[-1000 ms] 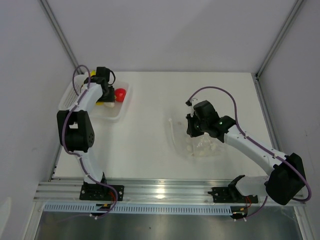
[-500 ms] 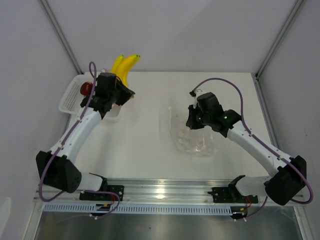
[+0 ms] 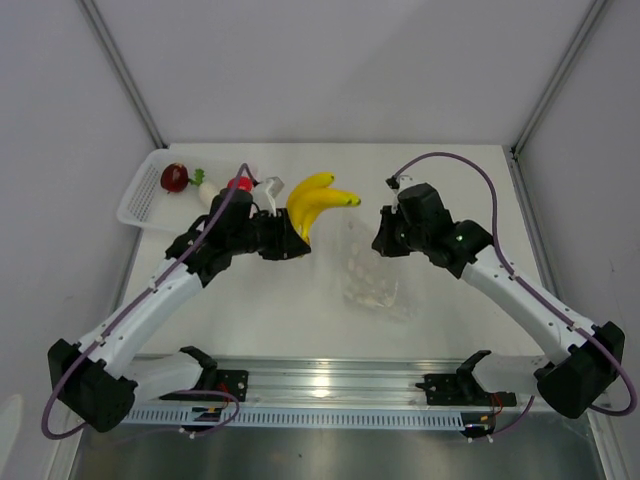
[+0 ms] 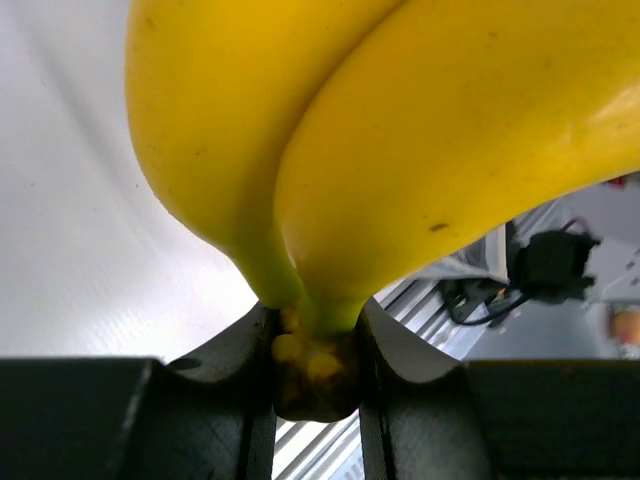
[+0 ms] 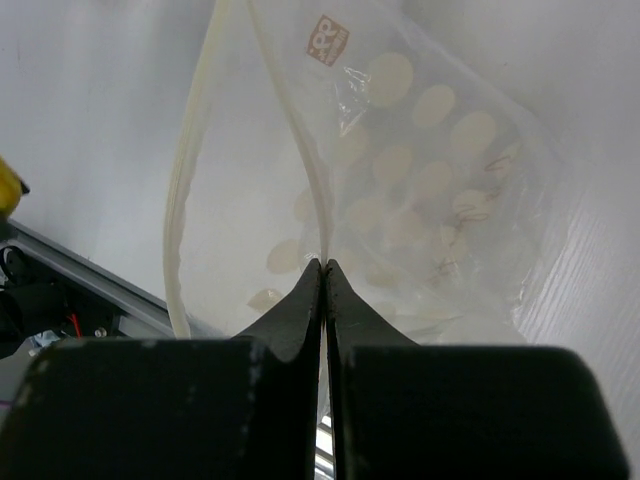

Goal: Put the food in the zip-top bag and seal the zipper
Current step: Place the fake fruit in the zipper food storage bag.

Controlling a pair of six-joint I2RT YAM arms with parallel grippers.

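Observation:
A yellow banana bunch (image 3: 320,198) (image 4: 380,150) hangs in the air left of the zip-top bag (image 3: 371,272), and my left gripper (image 3: 292,240) (image 4: 315,350) is shut on its stem end. The clear bag (image 5: 430,180) has pale round prints. My right gripper (image 3: 383,238) (image 5: 324,268) is shut on one lip of its mouth, holding that lip up. The zipper (image 5: 184,200) shows as two pale strips standing apart, so the mouth is open. A dark red fruit (image 3: 174,177), a white radish (image 3: 206,186) and a red apple (image 3: 240,184) lie in the white basket (image 3: 140,205).
The basket stands at the table's far left corner. Grey walls close in the table on the left, back and right. An aluminium rail (image 3: 330,380) with both arm bases runs along the near edge.
My left arm lifted the banana bunch out of the basket and carried it right, to just beside the bag. My right gripper kept its hold on the bag's lip and shifted slightly.

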